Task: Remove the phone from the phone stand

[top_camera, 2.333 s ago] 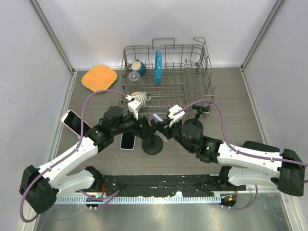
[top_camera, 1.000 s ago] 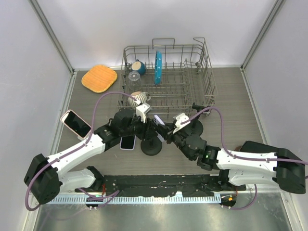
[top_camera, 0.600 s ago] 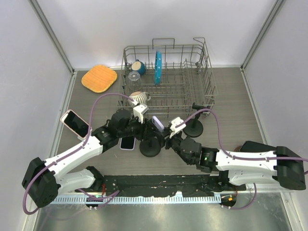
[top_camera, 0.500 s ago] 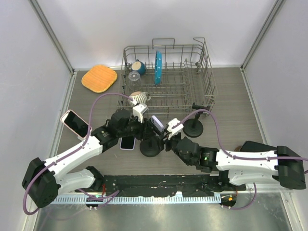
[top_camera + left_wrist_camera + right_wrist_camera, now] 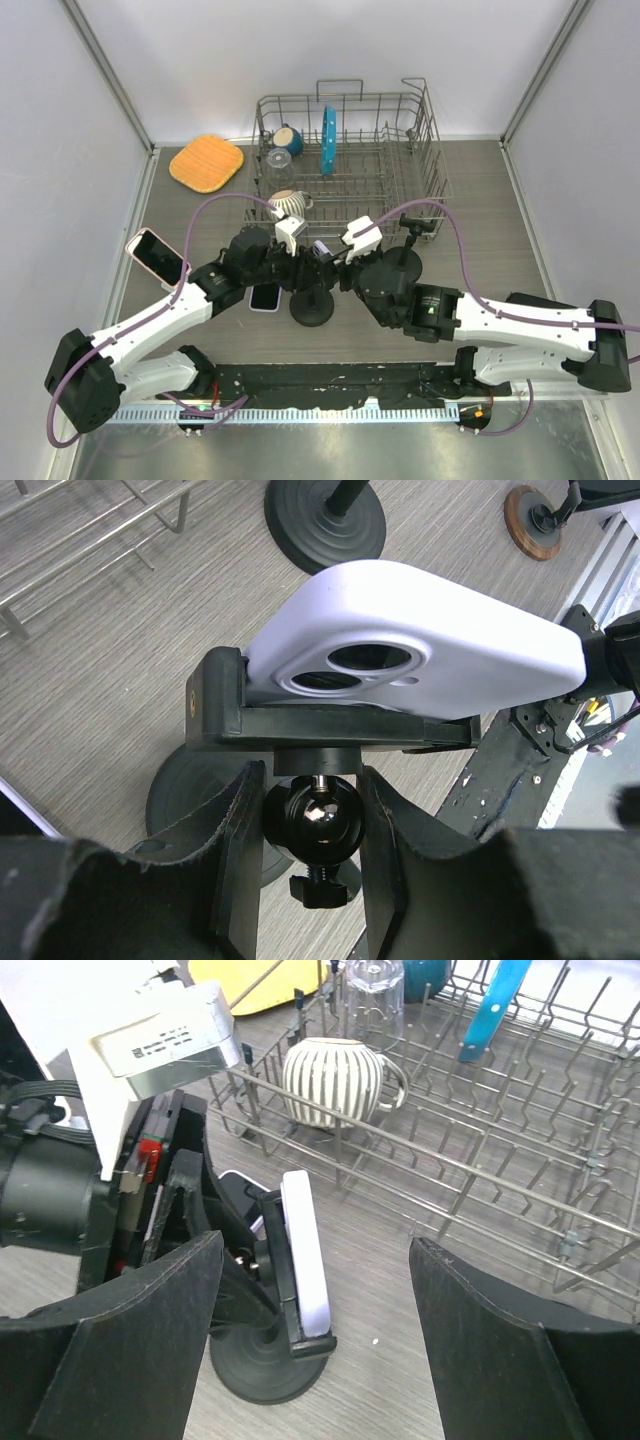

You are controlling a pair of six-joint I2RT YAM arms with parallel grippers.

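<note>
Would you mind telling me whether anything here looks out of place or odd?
Nothing looks spilled or damaged. One oddity: the left gripper is shut on the stand's ball joint, just under the cradle, rather than on the lavender phone, which sits clamped in that cradle.

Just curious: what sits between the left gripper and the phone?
Left wrist view: the stand's ball joint and black clamp lie between left gripper and phone.

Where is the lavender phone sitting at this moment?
Top view: the lavender phone is mid-table, clamped in the phone stand just in front of the dish rack, with the left gripper on the stand's ball joint beneath it.
</note>
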